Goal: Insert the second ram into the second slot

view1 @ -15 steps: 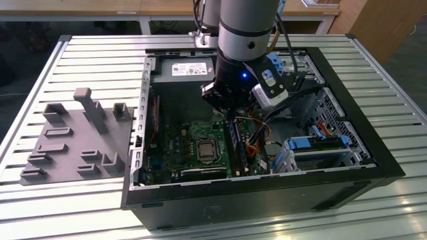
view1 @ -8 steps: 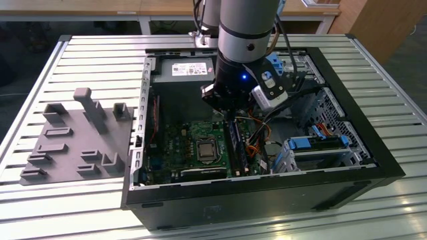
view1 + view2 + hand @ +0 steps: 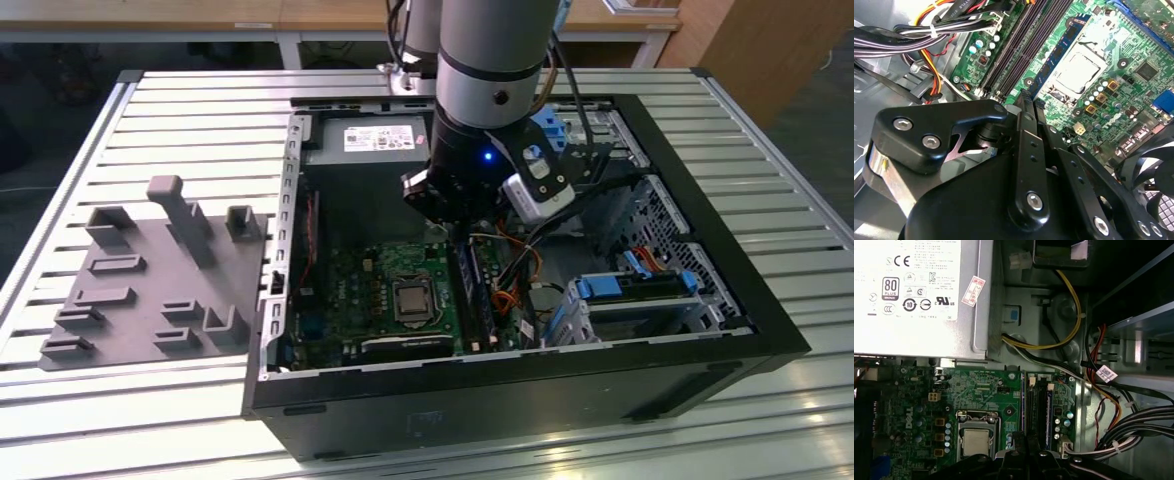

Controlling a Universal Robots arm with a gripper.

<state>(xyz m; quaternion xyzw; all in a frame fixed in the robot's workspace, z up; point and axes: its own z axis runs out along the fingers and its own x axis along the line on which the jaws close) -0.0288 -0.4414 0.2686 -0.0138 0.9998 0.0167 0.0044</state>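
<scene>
Exterior view: the arm [image 3: 487, 90] hides the far end of the memory slots [image 3: 470, 290]. Second wrist view: the second ram [image 3: 1060, 49] runs in under the gripper [image 3: 1029, 101]; its near end is hidden, so whether it is seated cannot be told. First wrist view: the power supply [image 3: 914, 290] is cut off by the picture's edge.

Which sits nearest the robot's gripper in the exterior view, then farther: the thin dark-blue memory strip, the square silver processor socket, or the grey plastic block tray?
1. Thin dark-blue memory strip, right by the gripper.
2. Square silver processor socket, beside the strip, toward the exterior view's left.
3. Grey plastic block tray, outside the black case.
</scene>
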